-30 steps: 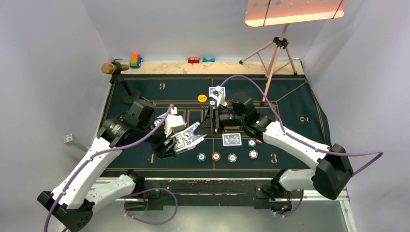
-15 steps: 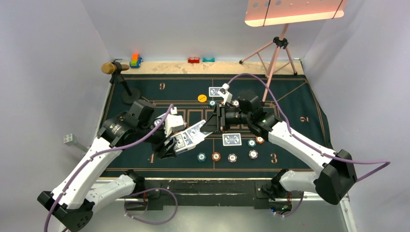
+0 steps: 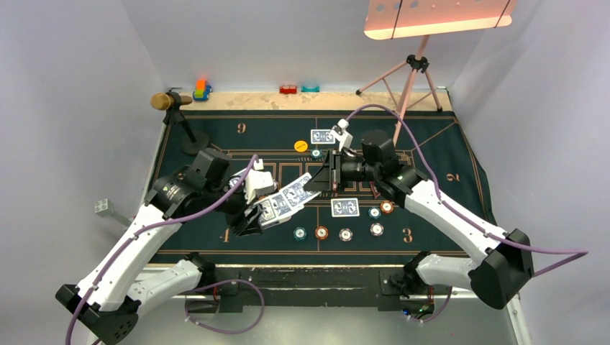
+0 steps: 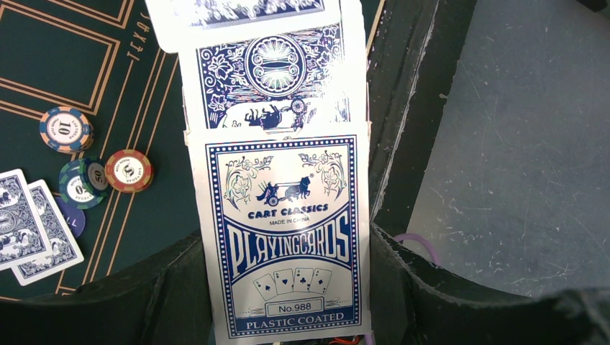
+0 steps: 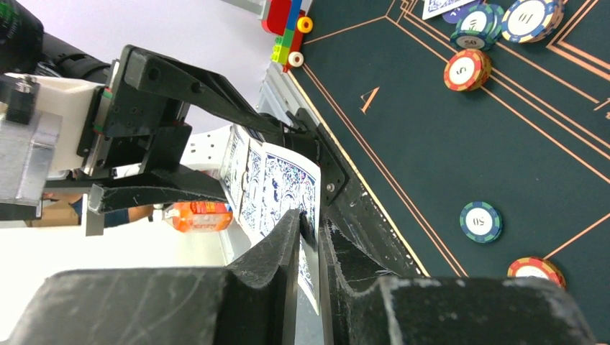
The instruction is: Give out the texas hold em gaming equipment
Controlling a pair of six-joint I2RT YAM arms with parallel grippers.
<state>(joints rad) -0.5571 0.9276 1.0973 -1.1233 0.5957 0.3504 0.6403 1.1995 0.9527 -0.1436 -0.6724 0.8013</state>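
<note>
My left gripper [image 3: 248, 215] is shut on a blue and white pack of playing cards [image 4: 288, 244], held over the mat's near left. Blue-backed cards [image 4: 273, 72] stick out of its top. My right gripper [image 5: 309, 230] meets it from the right, its jaws pinched on the edge of the foremost card [image 5: 288, 187], which is partly drawn out [image 3: 301, 192]. Two small sets of cards lie on the mat [image 3: 344, 207] [image 3: 321, 136]. Several chips [image 3: 321, 232] sit in a row near the front. A yellow disc [image 3: 301, 145] lies farther back.
The dark green mat [image 3: 446, 154] covers the table. A microphone on a stand [image 3: 173, 100] is at the back left, a pink tripod [image 3: 413, 72] at the back right. Small colourful toys [image 3: 202, 90] [image 3: 289, 89] line the back edge.
My right gripper has closed on the foremost card and moved right, sliding that card further out of the pack. The left arm has held still.
</note>
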